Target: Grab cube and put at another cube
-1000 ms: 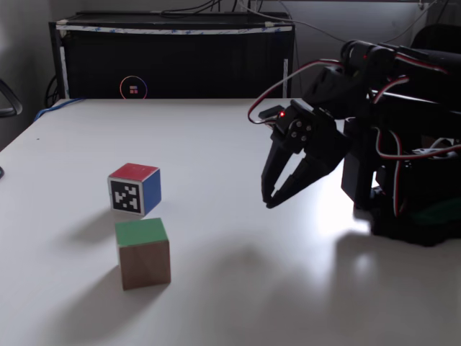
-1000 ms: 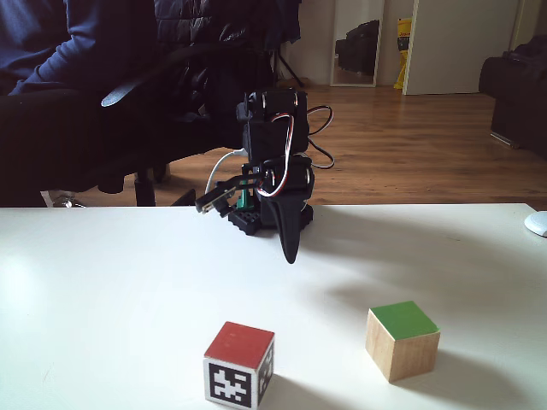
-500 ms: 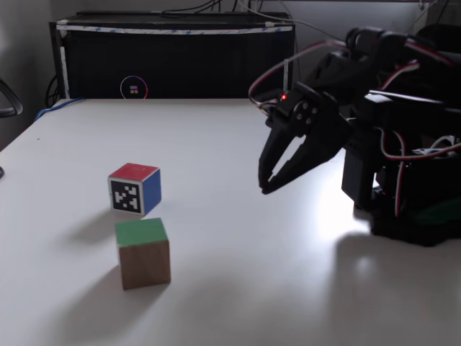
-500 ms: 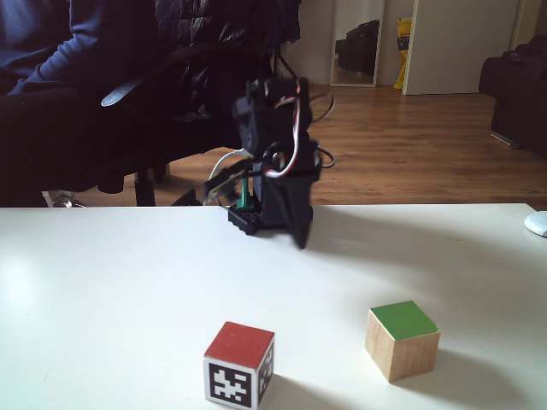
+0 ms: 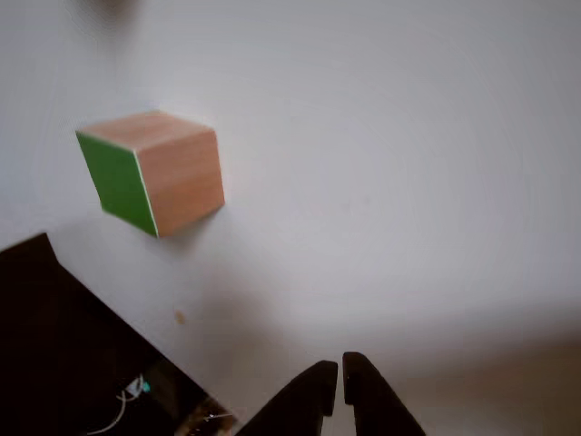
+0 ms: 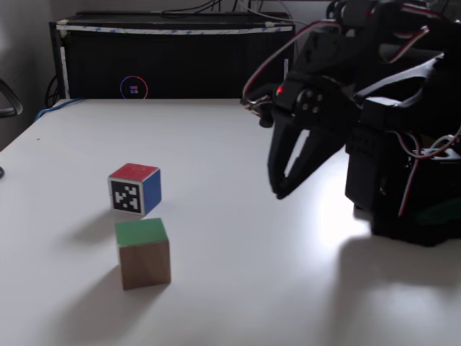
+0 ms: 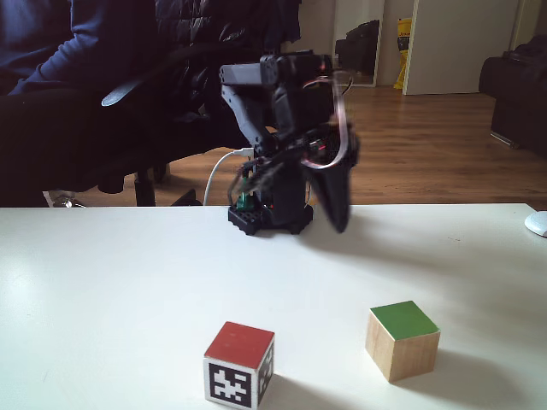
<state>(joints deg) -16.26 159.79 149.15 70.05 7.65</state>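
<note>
Gripper [image 6: 279,193] black, two tapering pointed fingers, tips drawn together with barely a sliver of gap in the other view [image 5: 339,371]; nothing between them, nothing touched. Hanging in the air above the white table [image 6: 238,288], tips aimed downward, well apart from the cube [image 6: 143,252] and off to its right in a fixed view. Blurred in a fixed view [image 7: 336,224], so finger spacing unreadable there. Red and white wires looping over the black plastic arm [image 6: 374,108]; a small red light glowing near the wrist.

Cube of pale wood with visible grain on its sides, one face painted bright green, edges crisp and square. Resting flat on the table, green face up in both fixed views [image 7: 402,340]. In the other view [image 5: 152,173], seen at a tilt toward the upper left, green face turned leftward.

Another cube [image 6: 135,189] just beyond the cube in a fixed view, close but not touching, a narrow strip of table between them. Red top, blue side, and a black-and-white square marker on the near face. To the left of the cube in a fixed view [image 7: 239,362], near but apart.

Table surface smooth, matte white, soft shadows pooled beside both blocks.
</note>
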